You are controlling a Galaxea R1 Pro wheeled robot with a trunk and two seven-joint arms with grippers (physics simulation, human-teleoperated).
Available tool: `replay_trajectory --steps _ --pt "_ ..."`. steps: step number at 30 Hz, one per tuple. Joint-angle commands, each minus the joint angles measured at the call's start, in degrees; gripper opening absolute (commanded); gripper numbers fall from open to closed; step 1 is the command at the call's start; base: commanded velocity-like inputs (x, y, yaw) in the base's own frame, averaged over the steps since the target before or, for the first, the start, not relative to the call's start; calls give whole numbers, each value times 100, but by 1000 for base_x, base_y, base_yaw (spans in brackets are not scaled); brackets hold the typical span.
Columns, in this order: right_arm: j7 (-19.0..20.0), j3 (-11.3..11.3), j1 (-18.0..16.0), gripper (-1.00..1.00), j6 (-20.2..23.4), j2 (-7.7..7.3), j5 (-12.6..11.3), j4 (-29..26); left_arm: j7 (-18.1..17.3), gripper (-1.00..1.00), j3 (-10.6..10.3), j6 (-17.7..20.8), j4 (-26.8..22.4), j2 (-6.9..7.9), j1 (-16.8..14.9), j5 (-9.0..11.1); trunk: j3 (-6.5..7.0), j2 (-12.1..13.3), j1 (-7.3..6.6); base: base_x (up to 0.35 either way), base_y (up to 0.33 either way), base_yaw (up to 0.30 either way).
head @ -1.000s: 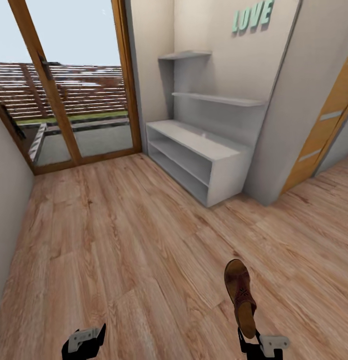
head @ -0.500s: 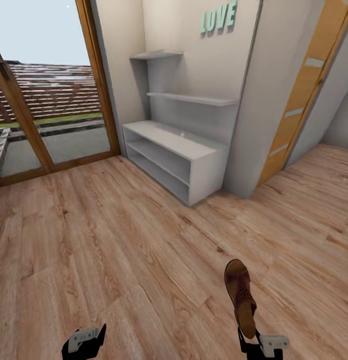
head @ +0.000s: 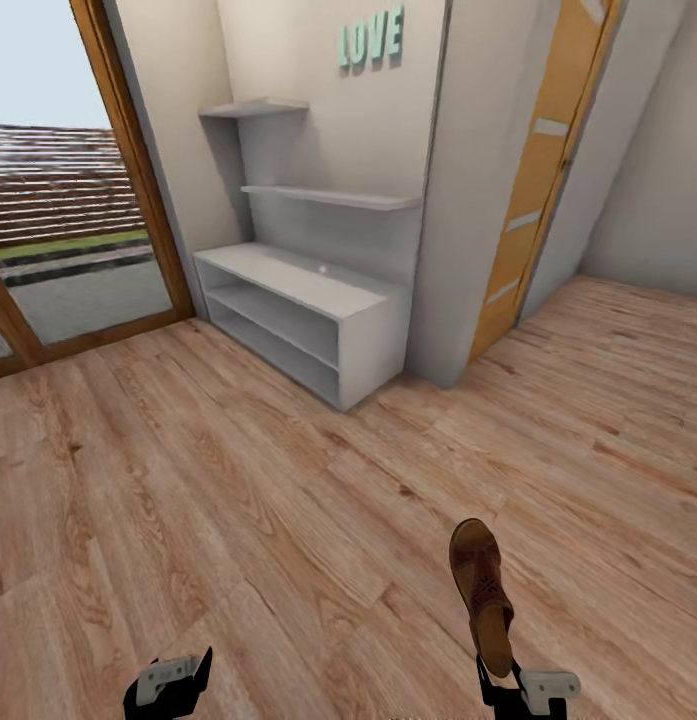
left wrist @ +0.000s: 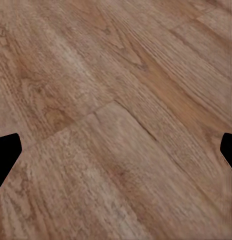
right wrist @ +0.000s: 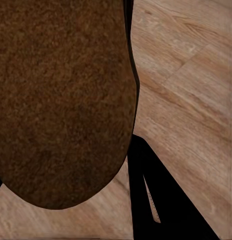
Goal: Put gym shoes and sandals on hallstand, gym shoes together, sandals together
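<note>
Sandal (head: 480, 590): one brown unit, gripped at heel end by right end effector (head: 510, 690), toe pointing up and away, held clear above corridor floor (head: 288, 520). In right wrist view, brown footbed (right wrist: 61, 100) close to camera, one dark finger (right wrist: 151, 200) beside it, floor planks behind.

Left end effector (head: 173, 682): low at near edge of head view, nothing held. In left wrist view, dark fingertips (left wrist: 6, 155) at opposite edges of picture, spread wide apart, bare floor planks (left wrist: 116, 120) between them.

Corridor floor: light brown wood-grain planks, running from near edge to far walls.

Hallstand (head: 298, 310): pale grey low unit against far wall, well apart from held sandal. Two long open tiers visible; upper tier (head: 273, 312) and lower tier (head: 278, 355) holding nothing, flat top surface (head: 288, 275) likewise bare. Two staggered grey wall shelves (head: 328, 197) above, nothing on them. Mint "LOVE" letters (head: 370, 40) higher on same wall.

Beyond: wood-framed glazed door (head: 48, 200) left of hallstand, orange-brown door (head: 533, 180) right of wall corner.
</note>
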Motion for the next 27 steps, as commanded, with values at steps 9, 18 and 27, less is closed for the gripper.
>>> replay_trajectory --steps 9,18,27 --pt "-3 0 -4 -100 -11 0 -16 6 -62 100 24 -7 3 9 -2 49 -4 -2 -1 68 63 -282" --pt "-3 0 -4 -100 -12 0 -16 6 -62 100 24 -7 3 10 -2 54 -4 -2 -1 234 240 -282" --pt "-3 0 -4 -100 -14 0 -16 6 -62 100 24 -7 3 18 -2 50 -4 -2 -1 175 224 -282"
